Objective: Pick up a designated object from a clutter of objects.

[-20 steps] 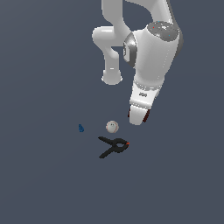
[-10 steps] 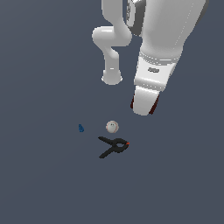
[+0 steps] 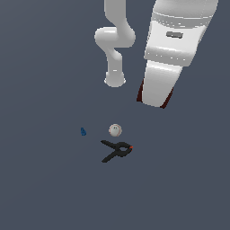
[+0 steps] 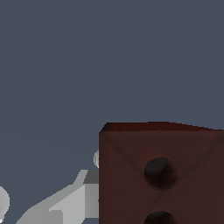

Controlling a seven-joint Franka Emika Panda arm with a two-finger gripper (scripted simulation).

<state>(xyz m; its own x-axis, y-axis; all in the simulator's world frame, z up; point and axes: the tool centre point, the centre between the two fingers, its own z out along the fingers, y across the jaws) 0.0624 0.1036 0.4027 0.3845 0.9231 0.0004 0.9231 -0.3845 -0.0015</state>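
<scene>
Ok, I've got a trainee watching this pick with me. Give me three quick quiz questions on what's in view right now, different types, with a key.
1. True or false: the white ball is touching the small blue piece.
2. Multiple choice: in the exterior view, the black clamp lies (A) just below the white ball, (B) at the far right edge, (C) on top of the blue piece.
3. Short answer: what fills the lower part of the wrist view?

Key
1. False; bare floor separates them.
2. A; its orange-red tip points toward the exterior view's right.
3. The dark red-brown brick, close to the camera, with two dark round holes showing.
</scene>
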